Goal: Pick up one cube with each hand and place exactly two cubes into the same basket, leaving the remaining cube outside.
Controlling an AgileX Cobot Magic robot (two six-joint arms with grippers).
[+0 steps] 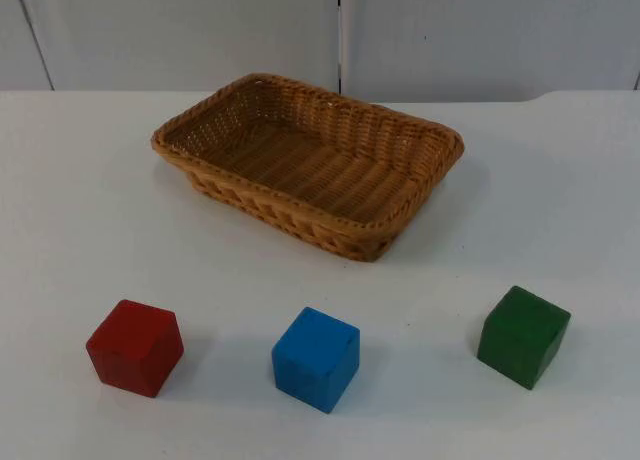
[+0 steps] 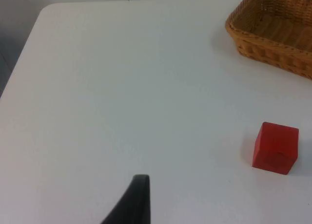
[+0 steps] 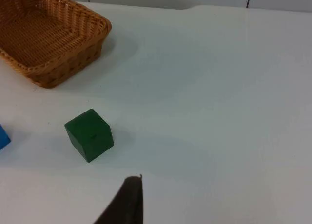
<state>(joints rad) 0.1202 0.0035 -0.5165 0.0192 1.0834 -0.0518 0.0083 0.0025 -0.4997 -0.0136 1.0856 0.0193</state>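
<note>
One wicker basket (image 1: 308,160) sat empty toward the far side of the white table (image 1: 80,200), with three cubes ranged in a row nearer the camera: one red cube (image 1: 135,346) on the left, one blue cube (image 1: 316,358) in the middle, one green cube (image 1: 523,336) on the right. The cubes stood well apart from one another and from the basket, none of them touched.

The left gripper (image 2: 131,204) hung above bare table, the red cube off to its side and a corner of the basket beyond. The right gripper (image 3: 124,204) hung likewise, the green cube near it and an edge of the blue one just past that. Whether either gripper was spread or closed could not be told; neither held anything.

By the look of it the task stood at its very start, with no cube yet lifted. The next move would likely call for each arm to reach over its nearest cube, red for the left and green for the right, and settle the fingers squarely across opposite faces before closing. The blue cube seemed the natural one to leave outside.
</note>
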